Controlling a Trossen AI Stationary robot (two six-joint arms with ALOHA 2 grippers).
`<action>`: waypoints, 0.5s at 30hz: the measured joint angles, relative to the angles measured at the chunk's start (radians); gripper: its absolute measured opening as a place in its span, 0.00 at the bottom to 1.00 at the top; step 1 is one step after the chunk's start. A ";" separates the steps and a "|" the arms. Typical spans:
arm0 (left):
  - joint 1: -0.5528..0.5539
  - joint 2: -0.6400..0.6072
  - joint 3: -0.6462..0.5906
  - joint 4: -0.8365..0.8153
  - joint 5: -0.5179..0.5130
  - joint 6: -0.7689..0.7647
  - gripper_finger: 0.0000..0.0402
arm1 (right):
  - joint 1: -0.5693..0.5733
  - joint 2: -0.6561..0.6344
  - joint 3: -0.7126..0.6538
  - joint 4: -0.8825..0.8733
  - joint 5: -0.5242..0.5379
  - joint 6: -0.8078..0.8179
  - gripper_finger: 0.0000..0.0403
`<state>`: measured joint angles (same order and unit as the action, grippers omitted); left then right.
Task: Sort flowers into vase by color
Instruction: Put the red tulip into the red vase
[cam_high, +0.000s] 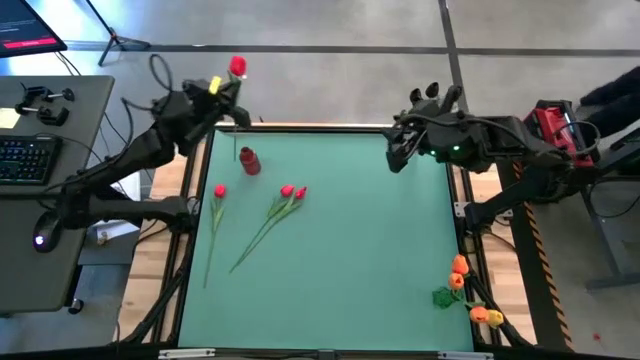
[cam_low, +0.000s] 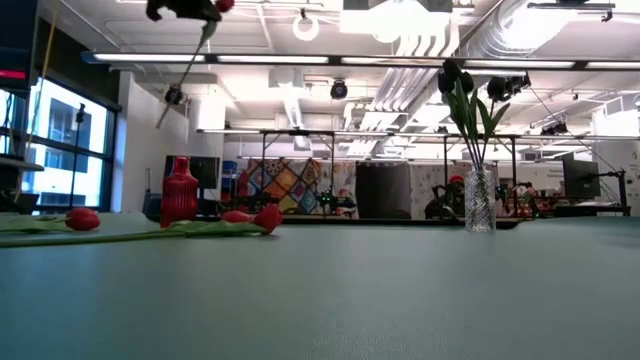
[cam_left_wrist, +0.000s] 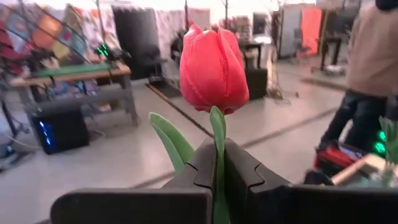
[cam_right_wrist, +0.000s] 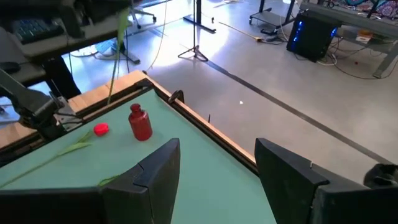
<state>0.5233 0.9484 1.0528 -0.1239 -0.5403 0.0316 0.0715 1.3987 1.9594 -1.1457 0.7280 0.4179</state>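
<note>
At the lower right of the high view, a small cluster of orange tulips (cam_high: 470, 298) lies at the near right edge of the green worktop (cam_high: 350, 260). Farther up and to the left, two red tulips (cam_high: 292, 192) lie side by side with their stems running down-left, and just left of them a single red tulip (cam_high: 219, 190) lies with its stem pointing toward the bottom of the frame. A red vase (cam_high: 249, 160) stands upright in the upper left part of the worktop, apart from the lying flowers.

Beyond the vase, at the upper left of the frame, the left hand (cam_high: 222, 88) is raised past the far left corner and is clamped on the stem of a held red tulip (cam_high: 237, 66); the left wrist view shows the stem pinched between the dark fingers (cam_left_wrist: 245, 171) with the red head above them. At the upper right, the right hand (cam_high: 400, 152) hovers over the far right corner, its fingers partly open and holding nothing. In the low view, a clear glass vase (cam_low: 480, 200) holding near-black tulips (cam_low: 462, 85) stands toward the far right.
</note>
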 joint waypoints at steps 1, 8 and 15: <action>0.002 -0.014 -0.008 0.015 -0.010 0.010 0.00 | 0.000 0.008 0.000 0.002 0.000 0.000 0.49; 0.030 -0.056 -0.098 0.175 -0.037 0.033 0.00 | -0.012 0.056 0.000 0.031 -0.007 0.000 0.49; 0.074 -0.049 -0.239 0.387 -0.044 0.029 0.00 | -0.015 0.075 0.000 0.111 -0.028 -0.034 0.49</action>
<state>0.5977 0.8996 0.8135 0.2628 -0.5838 0.0602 0.0566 1.4734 1.9594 -1.0343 0.7000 0.3840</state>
